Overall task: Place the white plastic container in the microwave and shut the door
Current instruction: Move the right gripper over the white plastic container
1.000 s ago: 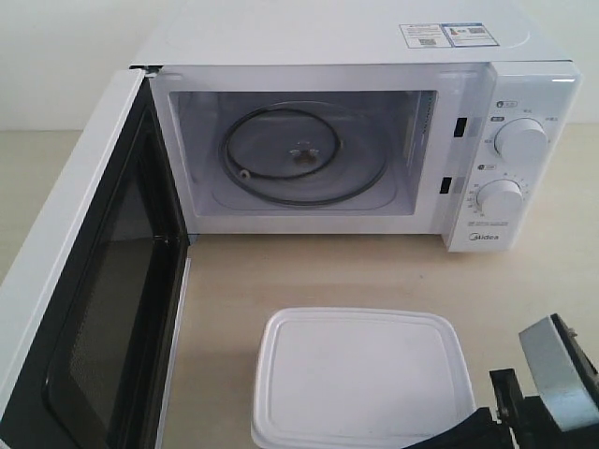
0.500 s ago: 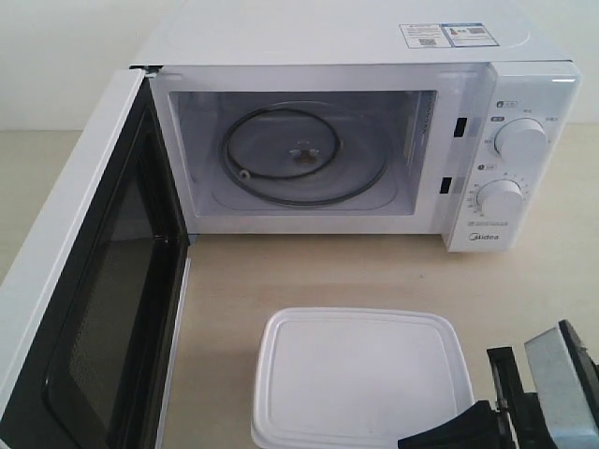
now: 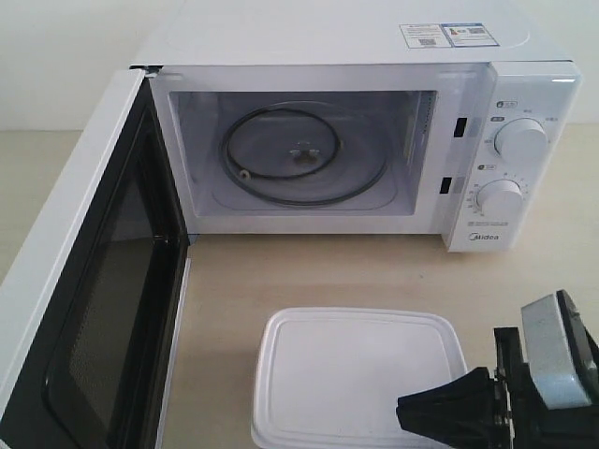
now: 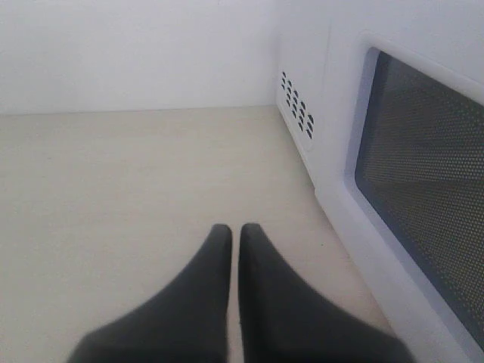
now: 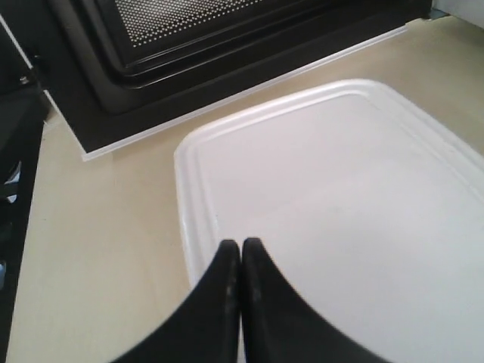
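Observation:
The white plastic container (image 3: 351,374) lies lid-on on the table in front of the microwave (image 3: 328,37). The microwave's cavity stands bare, with only the glass turntable (image 3: 304,154) inside. The door (image 3: 98,309) is swung wide open to the left. My right gripper (image 3: 402,413) is shut, and its tip hangs over the container's near right corner. In the right wrist view the shut right gripper (image 5: 240,243) sits just above the container lid (image 5: 340,189), holding nothing. My left gripper (image 4: 235,229) is shut and empty over bare table beside the door's outer face (image 4: 423,174). It is out of the exterior view.
The open door's black inner frame (image 5: 227,45) stands close beside the container in the right wrist view. Two round dials (image 3: 519,140) sit on the microwave's right panel. Vent holes (image 4: 297,113) mark the microwave's side wall. Beige tabletop (image 3: 281,271) lies between the container and the oven.
My right gripper has moved slightly toward the microwave, still over the container's near right corner. The container, door and microwave have not moved.

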`<action>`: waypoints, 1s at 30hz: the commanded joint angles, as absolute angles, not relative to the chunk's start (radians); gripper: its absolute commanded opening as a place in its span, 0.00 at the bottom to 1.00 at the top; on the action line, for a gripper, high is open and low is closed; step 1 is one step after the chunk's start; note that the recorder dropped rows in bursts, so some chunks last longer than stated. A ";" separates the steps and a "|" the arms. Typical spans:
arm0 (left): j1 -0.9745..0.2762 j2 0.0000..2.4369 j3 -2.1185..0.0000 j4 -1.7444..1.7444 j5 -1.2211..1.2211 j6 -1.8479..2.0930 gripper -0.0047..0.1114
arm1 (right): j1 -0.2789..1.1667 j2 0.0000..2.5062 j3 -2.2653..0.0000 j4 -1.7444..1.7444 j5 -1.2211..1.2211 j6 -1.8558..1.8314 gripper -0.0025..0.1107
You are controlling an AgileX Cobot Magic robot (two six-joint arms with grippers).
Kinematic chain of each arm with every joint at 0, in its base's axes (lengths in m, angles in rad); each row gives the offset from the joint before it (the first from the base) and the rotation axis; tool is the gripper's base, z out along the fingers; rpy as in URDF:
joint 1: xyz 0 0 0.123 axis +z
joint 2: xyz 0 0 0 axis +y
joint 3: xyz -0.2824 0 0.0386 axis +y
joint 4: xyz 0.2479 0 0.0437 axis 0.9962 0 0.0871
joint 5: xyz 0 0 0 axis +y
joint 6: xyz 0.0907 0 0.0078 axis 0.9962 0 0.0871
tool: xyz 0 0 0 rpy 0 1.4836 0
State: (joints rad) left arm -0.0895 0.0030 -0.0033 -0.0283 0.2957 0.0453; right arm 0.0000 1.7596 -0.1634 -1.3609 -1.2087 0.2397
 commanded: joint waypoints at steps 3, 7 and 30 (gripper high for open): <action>-0.087 0.000 0.000 -0.040 0.296 0.048 0.08 | -0.002 1.753 -0.238 -1.392 -1.177 0.321 0.02; -0.087 0.000 0.000 -0.040 0.296 0.048 0.08 | -0.043 1.753 -0.293 -1.469 -1.116 0.388 0.02; -0.087 0.000 0.000 -0.040 0.296 0.048 0.08 | -0.253 1.757 -0.372 -1.689 -0.914 0.610 0.02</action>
State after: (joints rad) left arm -0.0895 0.0030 -0.0033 -0.0283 0.2957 0.0453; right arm -0.3036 1.7575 -0.3708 -1.6622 -0.9524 0.5732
